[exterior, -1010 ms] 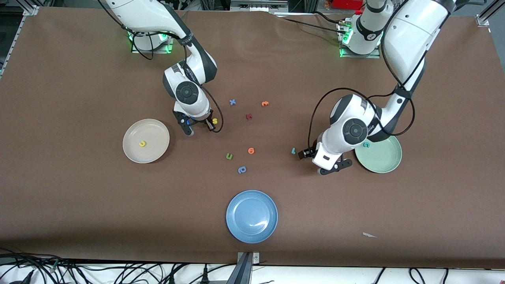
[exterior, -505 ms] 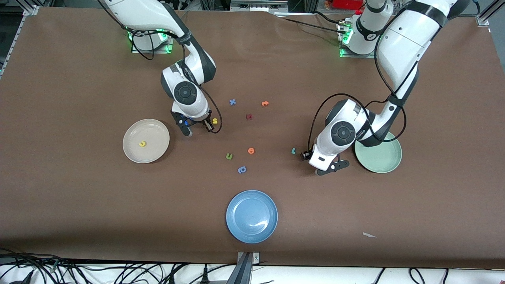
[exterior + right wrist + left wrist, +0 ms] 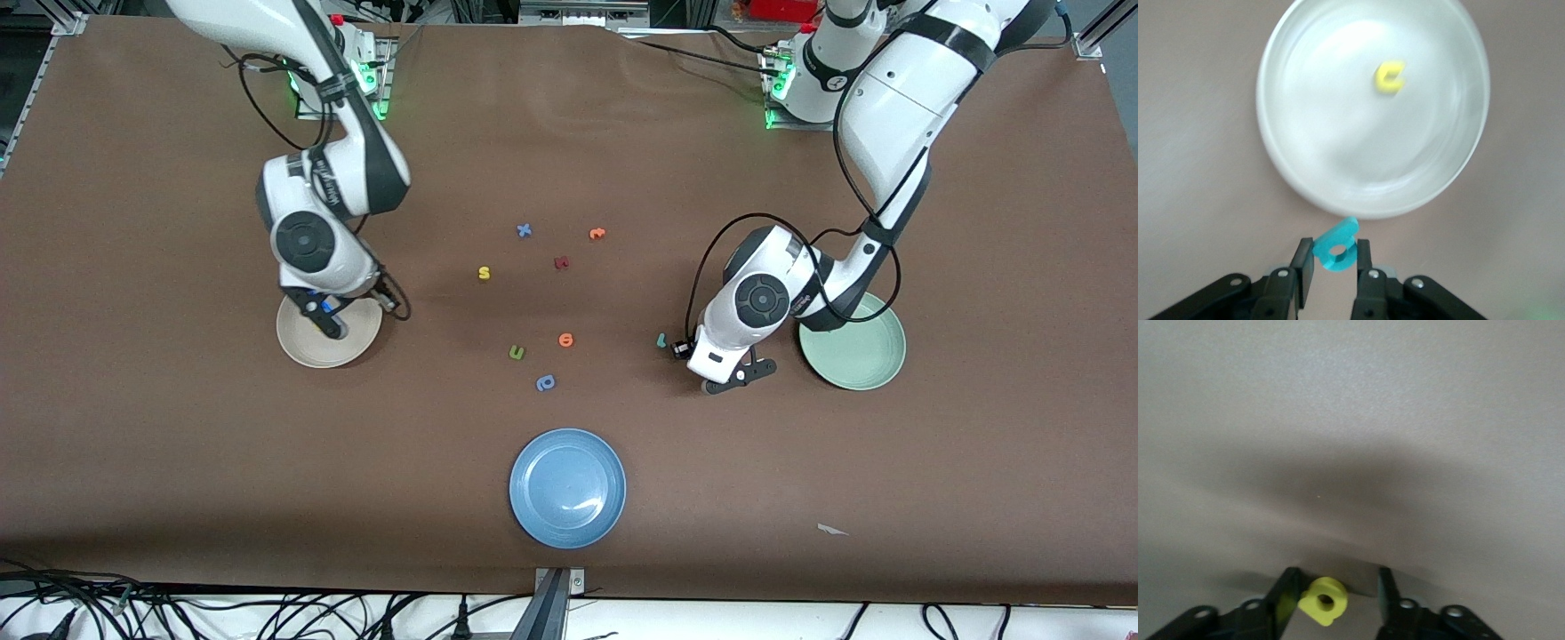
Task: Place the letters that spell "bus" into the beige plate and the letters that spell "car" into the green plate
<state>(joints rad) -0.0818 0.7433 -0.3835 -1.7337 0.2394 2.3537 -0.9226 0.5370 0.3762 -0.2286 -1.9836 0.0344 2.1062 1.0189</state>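
On table [image 3: 178, 427], three plates, eight loose letters

right pincer [image 3: 1331, 252]: I've swung it away from the middle of the tabletop; it now hangs over the beige plate [image 3: 298, 348], at the rim away from the front camera, clamped on the teal "b" [image 3: 1337, 247].
yellow "s" [image 3: 484, 273]: my right pincer was just beside it; now it lies alone, well apart from the beige plate.
yellow "u": showed inside the beige plate before; my right wrist now hides it from the front camera.
left pincer [image 3: 1337, 577]: edged slightly toward the beige plate's end of the tabletop.
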